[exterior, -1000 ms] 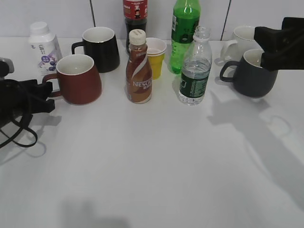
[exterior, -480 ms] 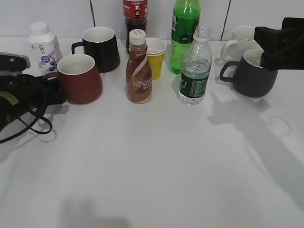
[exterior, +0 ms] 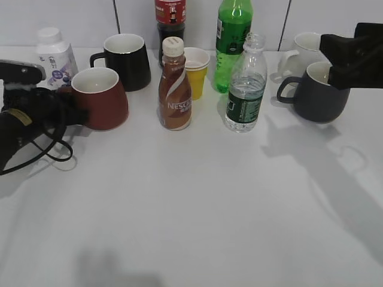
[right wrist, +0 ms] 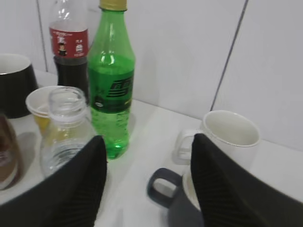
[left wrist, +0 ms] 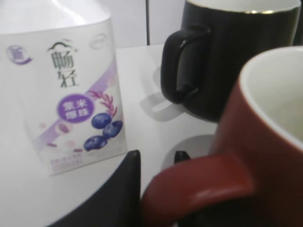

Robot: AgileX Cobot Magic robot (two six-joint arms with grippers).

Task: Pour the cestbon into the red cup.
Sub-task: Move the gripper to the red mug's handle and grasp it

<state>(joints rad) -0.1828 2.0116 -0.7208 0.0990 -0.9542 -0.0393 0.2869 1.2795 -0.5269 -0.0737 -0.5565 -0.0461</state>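
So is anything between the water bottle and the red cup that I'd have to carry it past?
Yes. The brown Nescafe bottle stands on the table between the cestbon and the red cup. The left hand is at the cup's handle, on its far side from the bottle. The yellow cup sits further back.

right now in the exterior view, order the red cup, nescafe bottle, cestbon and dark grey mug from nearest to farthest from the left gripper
1. red cup: right at the left gripper, whose fingers are at its handle.
2. Nescafe bottle: centre, right of the cup.
3. cestbon: right of centre.
4. dark grey mug: far right, under the right gripper.
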